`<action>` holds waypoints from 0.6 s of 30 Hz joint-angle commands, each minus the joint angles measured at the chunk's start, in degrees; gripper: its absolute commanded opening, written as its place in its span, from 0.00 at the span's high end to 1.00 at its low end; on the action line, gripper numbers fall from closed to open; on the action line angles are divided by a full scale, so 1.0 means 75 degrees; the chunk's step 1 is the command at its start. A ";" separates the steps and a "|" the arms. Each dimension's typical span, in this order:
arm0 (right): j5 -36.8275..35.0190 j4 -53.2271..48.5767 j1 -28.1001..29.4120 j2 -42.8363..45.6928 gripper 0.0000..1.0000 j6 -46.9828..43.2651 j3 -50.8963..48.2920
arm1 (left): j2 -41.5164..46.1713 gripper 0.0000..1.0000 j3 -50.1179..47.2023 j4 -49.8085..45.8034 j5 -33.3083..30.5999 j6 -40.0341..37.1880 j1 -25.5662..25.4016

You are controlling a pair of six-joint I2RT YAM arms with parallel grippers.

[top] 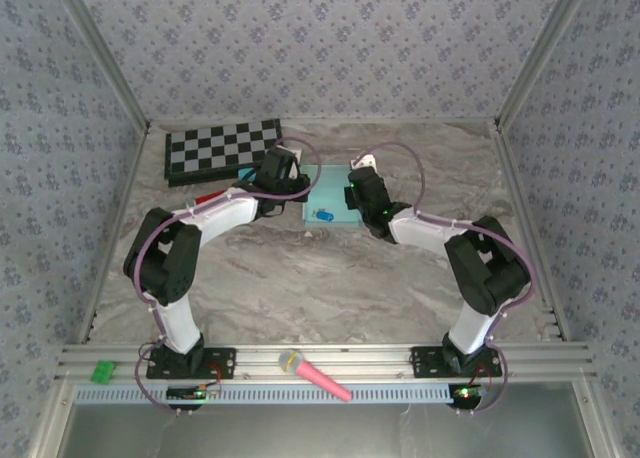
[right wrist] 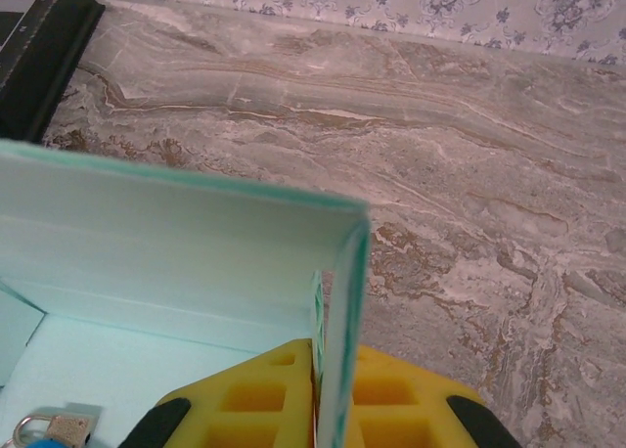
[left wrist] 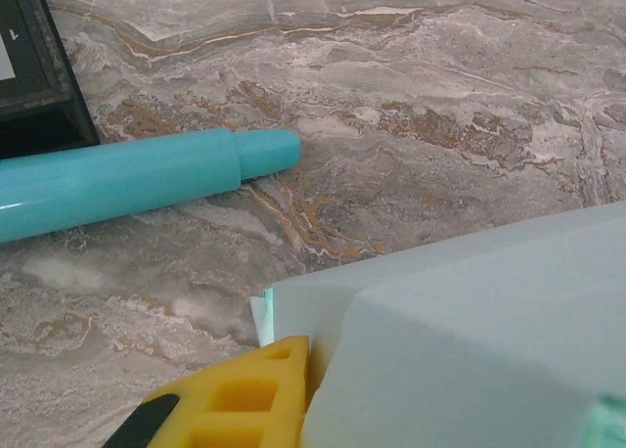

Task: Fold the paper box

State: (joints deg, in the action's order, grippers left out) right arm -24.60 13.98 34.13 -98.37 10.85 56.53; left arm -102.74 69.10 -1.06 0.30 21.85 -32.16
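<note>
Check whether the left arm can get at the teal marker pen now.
Probably yes: the teal marker pen lies on bare table near the left hand, nothing between. But that hand grips the paper box and must let go first.

Your top external view sits high above and behind the arm bases, facing the far wall. It takes in the whole marble table (top: 330,278), with the checkerboard (top: 222,150) at far left and the paper box (top: 330,203) just right of it.

Your left wrist view rides low over the table (left wrist: 411,106), hard against the paper box (left wrist: 469,340). It looks past a teal marker pen (left wrist: 127,179) to a checkerboard (left wrist: 29,67) corner.

Your right wrist view sits close above a paper box (right wrist: 147,262) wall, facing the far wallpaper (right wrist: 391,3), with the checkerboard (right wrist: 49,47) edge at left.

All three views share the paper box, the checkerboard and the table.
</note>
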 commanded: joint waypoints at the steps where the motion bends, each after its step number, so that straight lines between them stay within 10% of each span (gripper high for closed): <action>1: -0.0500 -0.0169 0.0049 -0.0149 0.89 0.0363 0.0206 | 0.0351 0.85 -0.0078 0.0422 -0.0129 0.0263 -0.0092; 18: -0.0987 -0.0159 0.0284 -0.0407 0.92 0.1038 0.0283 | 0.0269 0.83 -0.0225 0.0812 -0.0170 0.0658 -0.0130</action>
State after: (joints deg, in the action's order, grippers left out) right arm -29.41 12.45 35.73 -100.16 17.04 58.39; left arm -102.52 67.64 2.11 -0.95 25.17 -32.75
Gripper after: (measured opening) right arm 0.082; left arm 0.166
